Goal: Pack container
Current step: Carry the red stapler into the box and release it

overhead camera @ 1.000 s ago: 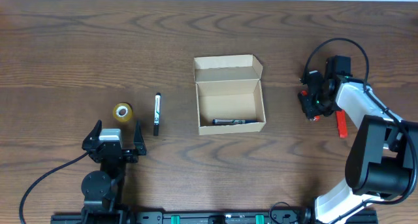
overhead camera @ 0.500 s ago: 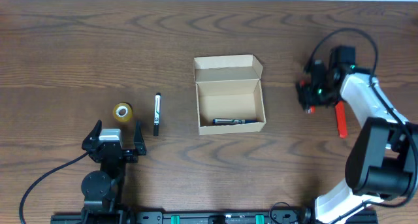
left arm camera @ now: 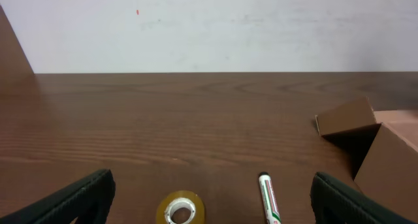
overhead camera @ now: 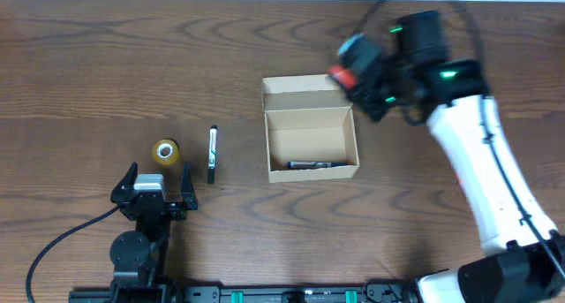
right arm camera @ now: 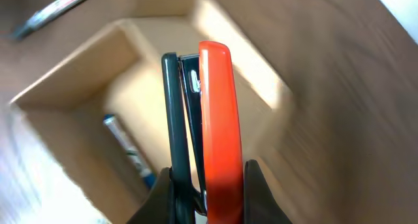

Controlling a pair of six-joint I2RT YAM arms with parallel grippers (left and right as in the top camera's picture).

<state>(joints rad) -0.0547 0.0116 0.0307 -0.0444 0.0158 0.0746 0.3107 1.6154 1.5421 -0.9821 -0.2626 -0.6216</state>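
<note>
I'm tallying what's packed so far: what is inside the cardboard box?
One dark marker lies along the near wall of the box; its remaining floor looks bare. The red stapler covers a strip in the wrist view.

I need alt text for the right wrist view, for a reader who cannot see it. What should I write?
The right end effector is shut on a long red-and-black object, holding it over the open cardboard box. A marker lies inside the box; the picture is blurred.
</note>
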